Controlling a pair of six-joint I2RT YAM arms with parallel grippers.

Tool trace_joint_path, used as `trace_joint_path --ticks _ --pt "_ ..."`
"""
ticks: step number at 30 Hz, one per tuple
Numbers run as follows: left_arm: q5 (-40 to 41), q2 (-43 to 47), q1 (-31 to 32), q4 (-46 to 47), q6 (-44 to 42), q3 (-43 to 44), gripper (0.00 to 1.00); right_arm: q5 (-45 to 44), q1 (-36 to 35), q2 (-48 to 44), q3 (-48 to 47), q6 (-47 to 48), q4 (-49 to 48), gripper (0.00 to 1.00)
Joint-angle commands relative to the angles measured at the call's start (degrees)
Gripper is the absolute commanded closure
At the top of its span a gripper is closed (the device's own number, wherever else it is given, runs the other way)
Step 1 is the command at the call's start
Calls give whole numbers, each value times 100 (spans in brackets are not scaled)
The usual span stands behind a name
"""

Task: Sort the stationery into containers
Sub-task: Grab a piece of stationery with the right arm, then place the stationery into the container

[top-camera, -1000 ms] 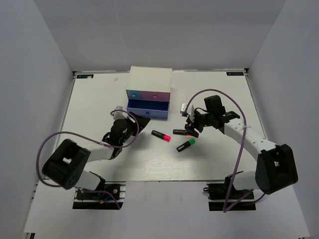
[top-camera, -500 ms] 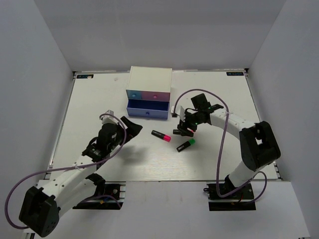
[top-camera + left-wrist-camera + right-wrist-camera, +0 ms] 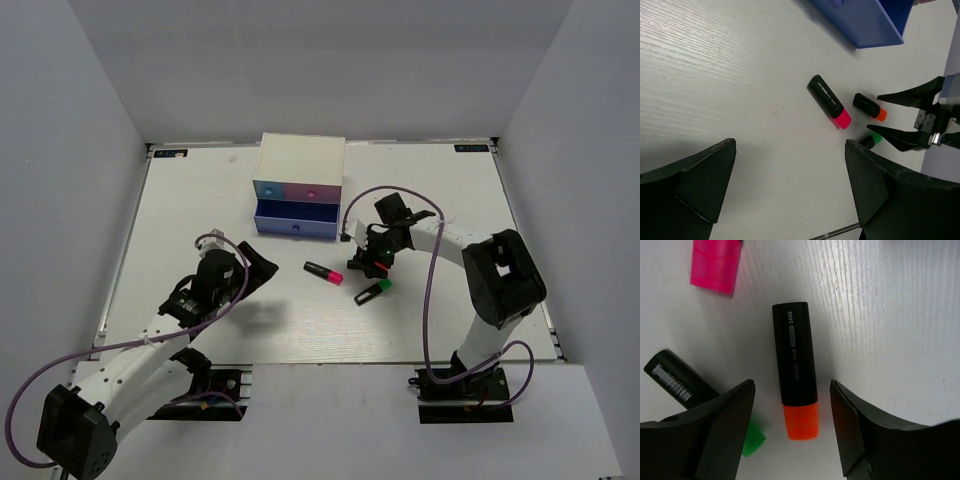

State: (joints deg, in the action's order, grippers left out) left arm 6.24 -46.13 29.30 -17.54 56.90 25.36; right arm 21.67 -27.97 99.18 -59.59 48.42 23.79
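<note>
Black and spread wide with nothing between them, the jaws of the left gripper (image 3: pixel 790 146) hang over bare white table (image 3: pixel 180 220), near the table's left-hand middle. Further back and to the right stands the white chest (image 3: pixel 300 158), its light blue drawer (image 3: pixel 268 189) and pink drawer (image 3: pixel 315 191) side by side above the wide dark blue drawer (image 3: pixel 295 220), which is pulled out toward the arms. Just in front of that drawer lies the pink-capped highlighter (image 3: pixel 323 272), flat on the table. To its right the orange-capped highlighter (image 3: pixel 796 367) lies between the parted fingers of the right gripper (image 3: pixel 791 385), a gap showing on each side, so it is not gripped. The green-capped highlighter (image 3: pixel 371 292) lies just beside, slightly nearer the arms.
</note>
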Motion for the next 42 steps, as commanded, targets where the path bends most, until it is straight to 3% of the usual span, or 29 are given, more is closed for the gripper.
trace_joint_path --ticks 1,6,13,16,20,24,32,37,42 --pt "9 183 -30 -197 14 223 0 -128 -42 128 -246 -17 -94 32" --pt "9 183 -30 -250 14 223 0 -163 -25 330 -351 18 -32 34" --pt "9 236 -30 -250 14 223 0 -93 -16 348 -307 88 64 48" --pt "9 236 -30 -250 14 275 0 -23 -16 330 -290 132 117 56" --pt "9 236 -30 -250 -39 276 0 153 -34 182 -351 246 433 79" --pt "9 236 -30 -250 -92 276 0 618 -51 -205 -606 299 802 92" --pt "-149 184 -30 -136 -92 223 0 1524 -323 -996 -1729 54 883 96" --pt "-202 183 -30 -74 -92 223 0 1498 -657 -488 -2670 -456 469 96" --pt "-254 183 -30 -21 -22 223 0 892 -974 321 -3506 -571 -49 93"
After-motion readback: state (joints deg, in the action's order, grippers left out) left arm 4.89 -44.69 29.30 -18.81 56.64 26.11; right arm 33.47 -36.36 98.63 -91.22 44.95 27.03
